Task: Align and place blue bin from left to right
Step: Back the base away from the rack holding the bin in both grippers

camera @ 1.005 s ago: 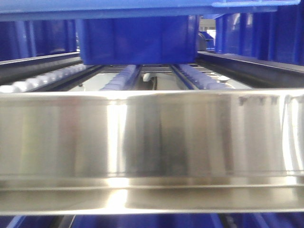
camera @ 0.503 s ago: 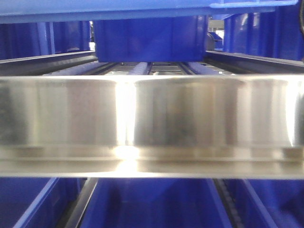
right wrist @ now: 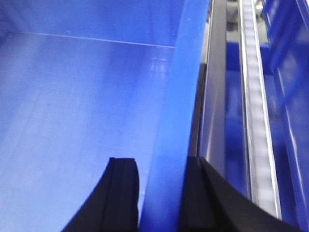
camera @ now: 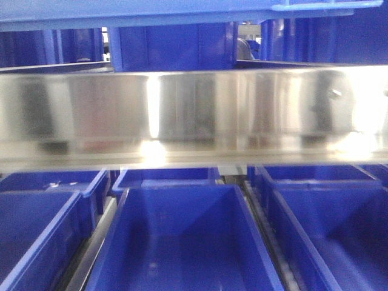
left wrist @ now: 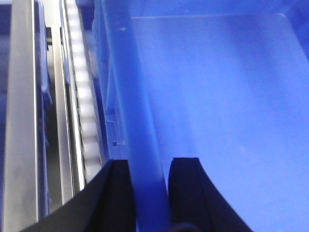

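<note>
You have the blue bin (left wrist: 140, 111) gripped by both side walls. In the left wrist view, the left gripper (left wrist: 148, 166) is clamped astride the bin's left wall. One of its black fingers (left wrist: 116, 188) is outside the wall and the other inside, both pressed against the plastic. A roller track (left wrist: 86, 111) and a grey rail (left wrist: 24, 121) run just beside that wall.

In the right wrist view, the right gripper (right wrist: 161, 166) is likewise closed on the bin's right wall, a finger on each face. A second rail and roller track lie just beyond it. The bin's floor shows bare in both wrist views.

In the front view, the bin's pale near edge crosses the top of the frame above a steel bar (camera: 194, 115). Darker bins (camera: 176, 236) sit side by side in rows below the bar. You cannot tell from these views whether the held bin rests on anything.
</note>
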Available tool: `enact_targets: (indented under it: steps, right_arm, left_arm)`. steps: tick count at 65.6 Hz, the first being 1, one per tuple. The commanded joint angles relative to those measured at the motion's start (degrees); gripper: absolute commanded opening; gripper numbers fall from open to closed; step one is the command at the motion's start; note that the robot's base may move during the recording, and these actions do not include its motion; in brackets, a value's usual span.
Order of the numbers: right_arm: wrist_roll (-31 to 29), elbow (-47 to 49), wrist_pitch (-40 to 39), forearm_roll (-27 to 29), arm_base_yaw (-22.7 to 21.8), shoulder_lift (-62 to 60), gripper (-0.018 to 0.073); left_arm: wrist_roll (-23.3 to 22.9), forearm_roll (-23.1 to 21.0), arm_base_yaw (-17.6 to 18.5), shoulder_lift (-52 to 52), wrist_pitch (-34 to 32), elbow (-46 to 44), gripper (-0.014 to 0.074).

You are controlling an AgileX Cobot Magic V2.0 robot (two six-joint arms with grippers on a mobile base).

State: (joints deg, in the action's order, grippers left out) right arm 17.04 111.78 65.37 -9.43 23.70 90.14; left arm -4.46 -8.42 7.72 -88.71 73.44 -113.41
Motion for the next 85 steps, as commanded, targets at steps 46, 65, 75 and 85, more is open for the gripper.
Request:
enact_targets:
  steps: [46,65,75,85]
  right_arm:
    - [-1.53,0.73,-4.57,-1.38,-0.05,-1.1,-0.0153]
    - [-1.53,0.73,-4.57,-1.38,-0.05,-1.1,-0.0153]
    - [-1.53,0.73,-4.57,-1.38,-0.05,-1.1,-0.0153]
    - [-1.53,0.73,-4.57,-1.38,-0.05,-1.1,-0.0153]
  left_arm:
    - [1.34,0.08,0.12,0.85,-20.53,-0.91,-0.0111]
    - [1.34,0.08,0.12,0.85,-20.53,-0.91,-0.0111]
    - [1.34,0.08,0.12,0.85,-20.53,-0.91,-0.0111]
    - [1.34,0.08,0.12,0.85,-20.53,-0.91,-0.0111]
